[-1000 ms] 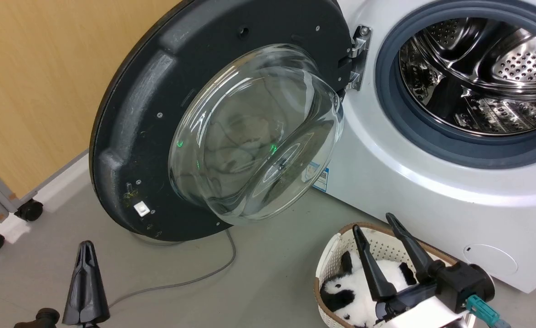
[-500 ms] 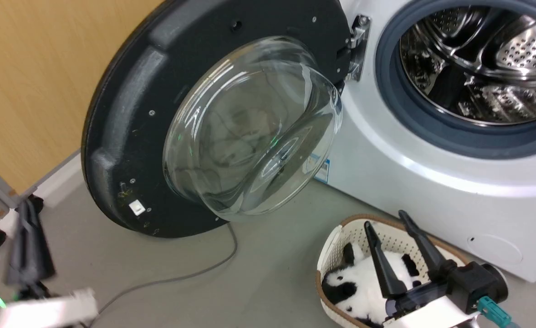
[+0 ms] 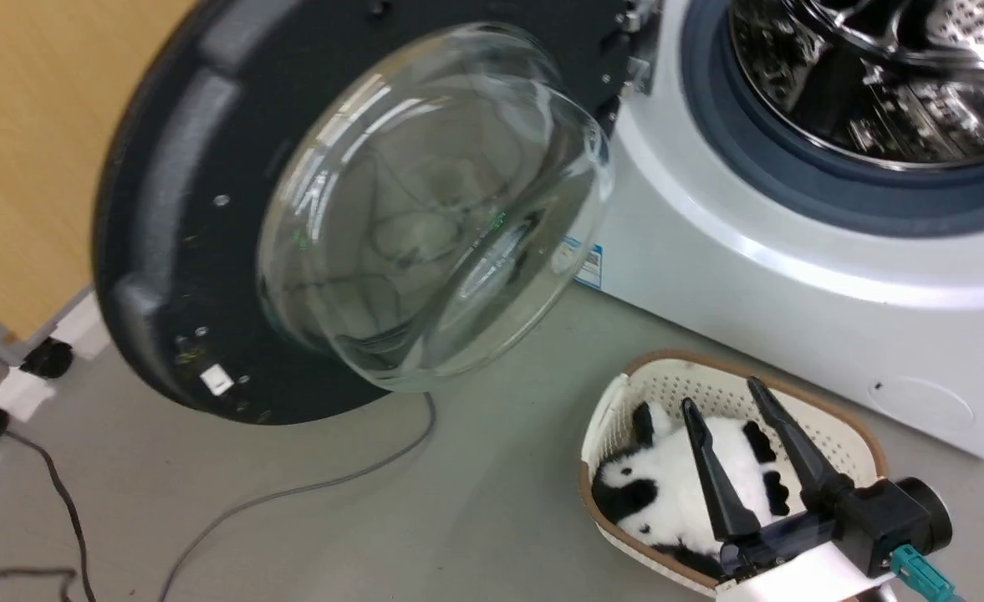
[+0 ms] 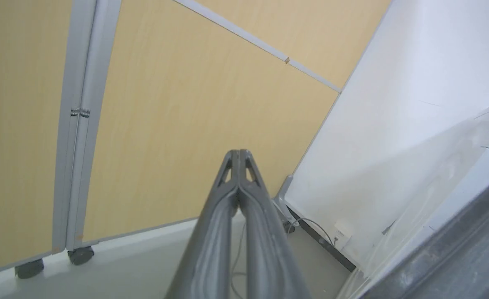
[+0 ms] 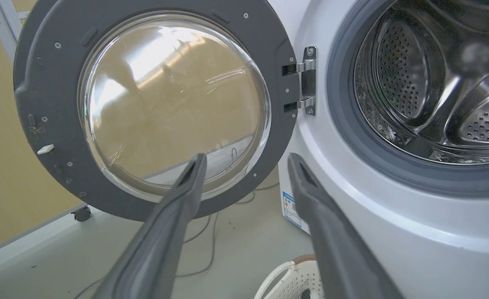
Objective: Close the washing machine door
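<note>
The washing machine door (image 3: 165, 217) stands wide open to the left of the washing machine (image 3: 751, 276), its clear glass bowl (image 3: 433, 209) bulging toward me. A metal hinge (image 5: 306, 81) joins the door (image 5: 40, 83) to the white front beside the grey seal and steel drum (image 5: 427, 79). My right gripper (image 3: 721, 395) is open, low at the right above a basket, apart from the door; its fingers frame the door's lower edge in the right wrist view (image 5: 247, 158). My left gripper (image 4: 239, 153) is shut on nothing and faces a tan partition.
A white basket (image 3: 650, 361) holding a panda plush (image 3: 667, 477) sits on the floor before the machine. A grey cable (image 3: 333, 485) and a black cable (image 3: 65, 502) lie on the floor. A tan partition on castors (image 3: 44, 358) stands at the left.
The head camera has shifted, so the whole scene sits higher and further left. My left gripper swung left out of the lower left corner. The right gripper stays open over the basket.
</note>
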Controlling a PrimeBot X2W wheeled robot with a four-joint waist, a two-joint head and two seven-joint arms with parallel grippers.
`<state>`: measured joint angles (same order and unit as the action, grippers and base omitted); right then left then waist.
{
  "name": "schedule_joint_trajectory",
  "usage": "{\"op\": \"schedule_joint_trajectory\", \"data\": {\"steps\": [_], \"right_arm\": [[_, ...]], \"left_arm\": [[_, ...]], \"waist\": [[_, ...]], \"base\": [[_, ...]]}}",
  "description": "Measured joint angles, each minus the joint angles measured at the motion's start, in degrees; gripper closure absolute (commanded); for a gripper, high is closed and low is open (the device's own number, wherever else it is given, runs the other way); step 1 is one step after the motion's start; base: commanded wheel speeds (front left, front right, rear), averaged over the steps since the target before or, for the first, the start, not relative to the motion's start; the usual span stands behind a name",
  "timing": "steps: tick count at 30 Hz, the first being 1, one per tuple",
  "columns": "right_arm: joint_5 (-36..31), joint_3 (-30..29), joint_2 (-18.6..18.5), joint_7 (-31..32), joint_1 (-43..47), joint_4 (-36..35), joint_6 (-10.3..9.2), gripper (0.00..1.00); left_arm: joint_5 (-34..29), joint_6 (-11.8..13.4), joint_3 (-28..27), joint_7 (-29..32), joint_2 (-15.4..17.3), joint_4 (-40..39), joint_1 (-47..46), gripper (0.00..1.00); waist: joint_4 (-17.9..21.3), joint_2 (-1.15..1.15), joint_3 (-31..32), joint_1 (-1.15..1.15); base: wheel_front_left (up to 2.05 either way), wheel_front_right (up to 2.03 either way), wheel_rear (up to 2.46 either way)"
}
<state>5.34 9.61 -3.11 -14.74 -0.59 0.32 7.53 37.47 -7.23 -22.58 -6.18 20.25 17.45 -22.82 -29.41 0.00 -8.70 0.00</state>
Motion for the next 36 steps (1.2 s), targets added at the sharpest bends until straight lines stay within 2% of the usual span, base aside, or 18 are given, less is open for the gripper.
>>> {"op": "schedule_joint_trajectory", "data": {"steps": [8, 12, 13, 16, 23, 24, 26, 33, 34, 36], "right_arm": [[-0.3, 0.3, -0.7, 0.0, -1.1, -0.5, 0.00, 0.00], [-0.3, 0.3, -1.1, 0.0, -1.2, -0.5, 0.00, 0.00], [-0.4, 0.4, -1.2, 0.0, -1.2, -0.4, 0.00, 0.00], [-0.4, 0.8, -1.2, 0.0, -1.2, 0.0, 0.00, 0.00], [1.4, 0.8, -0.9, 0.0, -1.2, 1.0, 0.00, 0.00], [1.4, 0.8, -0.9, 0.0, -1.2, 1.0, 0.00, 0.00], [1.7, 0.7, -0.8, 0.0, -1.2, 1.1, -0.01, 0.00], [2.3, -0.3, -0.6, 0.0, -1.2, 1.2, 0.00, 0.00], [2.7, -1.1, -0.2, 0.0, -1.1, 1.1, 0.00, 0.00], [2.8, -1.6, -0.1, 0.0, -1.0, 0.9, 0.00, 0.00]], "left_arm": [[20.5, 0.1, -7.0, 15.4, 3.2, 19.4, -9.9, 1.00], [27.4, 0.6, -9.3, 24.3, 3.4, 26.9, -12.7, 1.00], [29.9, 0.6, -9.6, 28.3, 2.9, 29.4, -13.5, 1.00], [32.8, 0.5, -9.6, 33.3, 1.3, 31.1, -14.6, 1.00], [38.6, 0.4, -9.2, 44.3, -1.4, 28.8, -14.9, 1.00], [38.6, 0.4, -9.2, 44.3, -1.4, 28.8, -14.9, 1.00], [40.3, 0.1, -8.6, 48.8, -2.0, 26.1, -14.4, 1.00], [42.4, 0.0, -7.5, 55.2, -3.5, 19.5, -9.8, 1.00], [43.6, 0.6, -6.3, 59.9, -5.4, 14.6, -6.2, 1.00], [43.6, 1.1, -5.4, 61.6, -6.5, 11.4, -4.2, 1.00]], "waist": [[2.1, 0.00, -2.3, 0.00], [2.7, 0.00, -2.9, 0.00], [2.8, 0.00, -2.9, 0.00], [2.6, 0.00, -2.7, 0.00], [2.5, 0.00, -1.7, 0.00], [2.5, 0.00, -1.7, 0.00], [2.7, 0.00, -1.1, 0.00], [3.5, 0.00, 0.7, 0.00], [4.3, 0.00, 2.2, 0.00], [4.8, 0.00, 2.8, 0.00]], "base": [[0.00, 0.00, 0.00], [0.00, 0.00, 0.00], [0.00, 0.00, 0.00], [0.00, 0.00, 0.00], [0.00, 0.00, 0.00], [0.00, 0.00, 0.00], [0.00, 0.00, 0.00], [0.00, 0.00, 0.00], [0.00, 0.00, 0.00], [0.00, 0.00, 0.00]]}}
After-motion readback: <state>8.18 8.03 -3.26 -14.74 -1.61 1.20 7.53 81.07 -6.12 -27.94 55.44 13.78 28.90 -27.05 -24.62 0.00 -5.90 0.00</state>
